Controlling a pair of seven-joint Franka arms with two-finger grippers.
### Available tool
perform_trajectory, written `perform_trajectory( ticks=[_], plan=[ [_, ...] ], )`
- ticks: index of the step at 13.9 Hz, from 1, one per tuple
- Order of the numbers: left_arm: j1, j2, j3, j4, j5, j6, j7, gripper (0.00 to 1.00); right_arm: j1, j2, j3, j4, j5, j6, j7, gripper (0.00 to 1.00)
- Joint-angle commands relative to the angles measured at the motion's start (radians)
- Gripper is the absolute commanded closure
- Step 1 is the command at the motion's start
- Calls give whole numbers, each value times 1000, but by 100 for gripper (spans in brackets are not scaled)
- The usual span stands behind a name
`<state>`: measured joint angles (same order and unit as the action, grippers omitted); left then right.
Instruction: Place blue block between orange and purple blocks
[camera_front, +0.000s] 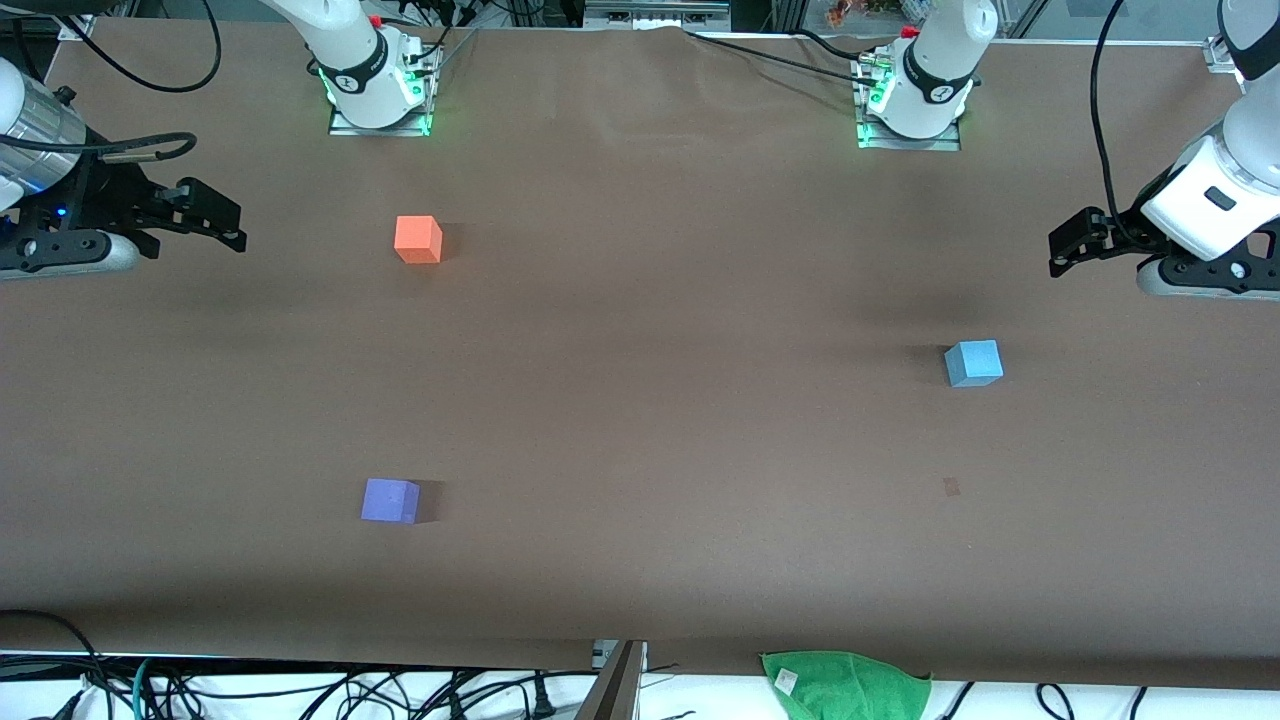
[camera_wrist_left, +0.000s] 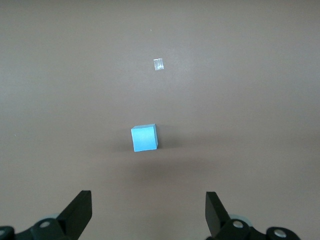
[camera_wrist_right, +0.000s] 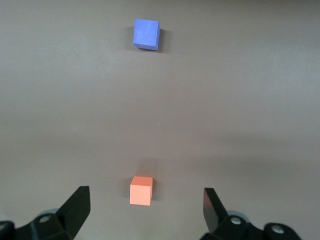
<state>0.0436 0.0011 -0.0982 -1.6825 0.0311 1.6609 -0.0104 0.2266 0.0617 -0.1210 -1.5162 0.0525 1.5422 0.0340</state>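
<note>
The sky-blue block (camera_front: 973, 363) sits on the brown table toward the left arm's end; it also shows in the left wrist view (camera_wrist_left: 144, 137). The orange block (camera_front: 418, 240) and the purple block (camera_front: 390, 500) sit toward the right arm's end, the purple one nearer to the front camera, with a wide bare gap between them. Both show in the right wrist view, orange (camera_wrist_right: 141, 190) and purple (camera_wrist_right: 146, 34). My left gripper (camera_front: 1056, 256) (camera_wrist_left: 149, 210) hangs open and empty at its end of the table, apart from the blue block. My right gripper (camera_front: 238, 226) hangs open and empty beside the orange block (camera_wrist_right: 146, 207).
A green cloth (camera_front: 848, 685) lies at the table's edge nearest the front camera. A small mark (camera_front: 951, 487) is on the table surface nearer to the front camera than the blue block. The arm bases (camera_front: 378, 95) (camera_front: 915, 105) stand along the edge farthest from the front camera.
</note>
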Motion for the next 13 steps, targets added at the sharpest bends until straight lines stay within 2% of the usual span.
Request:
perform_trajectory(
  ticks=[1, 6, 10, 13],
  plan=[
    [7, -3, -8, 9, 16, -18, 18, 0, -3, 7, 0, 21, -8, -17, 1, 1],
    [16, 5, -6, -2, 16, -30, 9, 0, -4, 7, 0, 19, -8, -19, 1, 1],
    [27, 94, -3, -22, 19, 15, 9, 0, -4, 7, 0, 21, -8, -19, 1, 1],
    [53, 109, -3, -174, 19, 208, 10, 0, -4, 7, 0, 21, -8, -19, 4, 1]
  ],
)
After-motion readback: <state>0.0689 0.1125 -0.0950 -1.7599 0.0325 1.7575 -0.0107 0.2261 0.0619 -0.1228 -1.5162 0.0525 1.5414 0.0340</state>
